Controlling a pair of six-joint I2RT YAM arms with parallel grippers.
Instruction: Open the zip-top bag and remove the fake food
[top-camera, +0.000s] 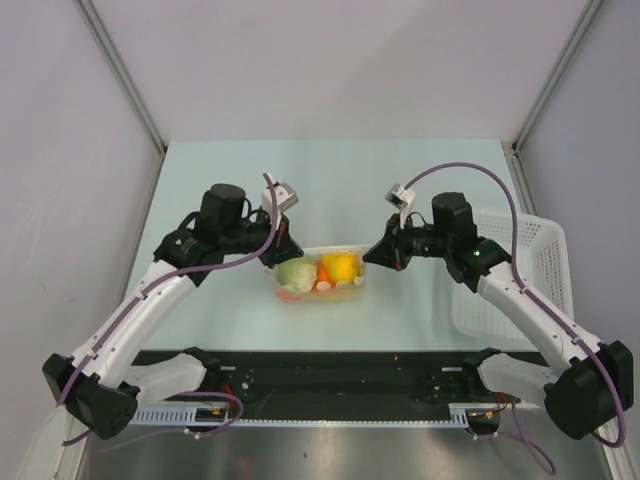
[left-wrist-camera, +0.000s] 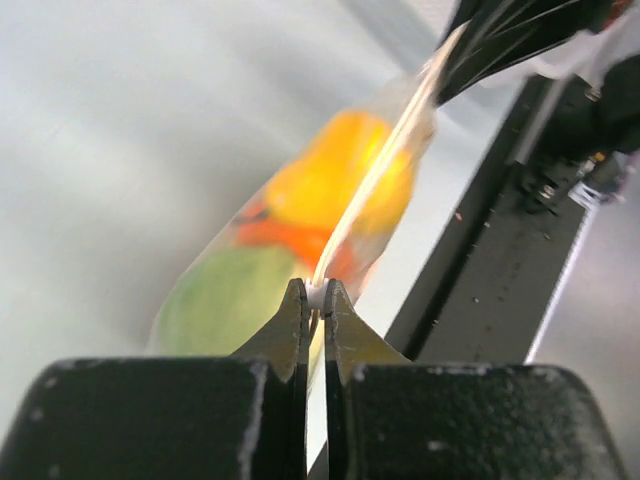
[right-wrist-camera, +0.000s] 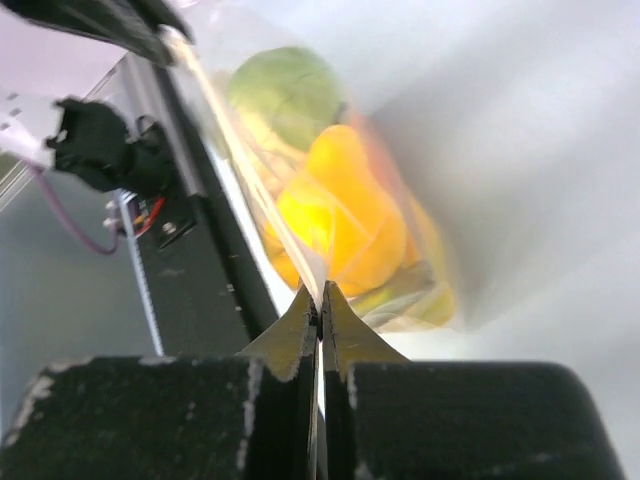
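Pinching the zip-top bag (top-camera: 320, 272) at opposite ends of its zip strip, mid-bench, left gripper (left-wrist-camera: 316, 296) and right gripper (right-wrist-camera: 320, 297) clamp thin film: probably soft, slippery, light; best gripped lip by lip.

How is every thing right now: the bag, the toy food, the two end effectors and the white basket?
clear plastic zip-top bag: zip strip looks shut, stretched between both end effectors
left end effector: shut on the bag's zip edge
right end effector: shut on the zip edge's other end
pale green plastic cabbage: inside the bag
yellow-orange plastic fruit: inside the bag
white perforated plastic basket: upright, at the robot's right
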